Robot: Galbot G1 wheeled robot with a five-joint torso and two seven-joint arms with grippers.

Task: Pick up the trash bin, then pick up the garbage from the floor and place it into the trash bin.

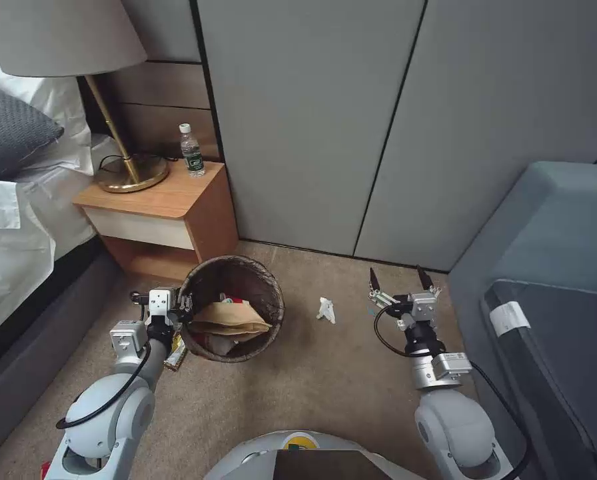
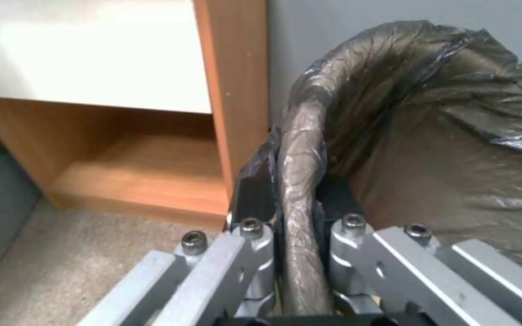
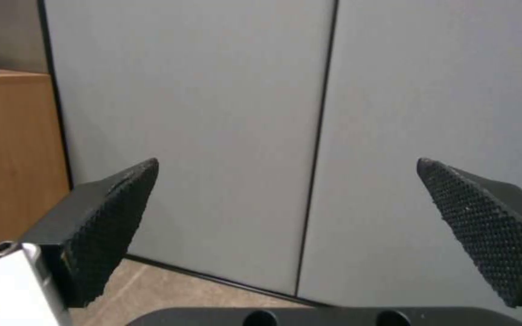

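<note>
One bin (image 1: 232,308), lower-left-centre of the head frame: my left gripper (image 1: 182,308) is clamped on its bagged rim (image 2: 300,181), prob. so I can carry it to the litter. Paper bag (image 1: 228,320) already inside. My right gripper (image 1: 398,280) hangs spread wide and empty, centre-right, beside the white tissue (image 1: 326,310) on the carpet. Bottle (image 1: 191,151) label, upper left, green, not readable.

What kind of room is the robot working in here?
Most likely a bedroom, perhaps a hotel room. A bed with white sheets stands beside a wooden nightstand carrying a brass lamp and a water bottle. The floor is carpeted, and grey wardrobe-like panels line the wall.
</note>
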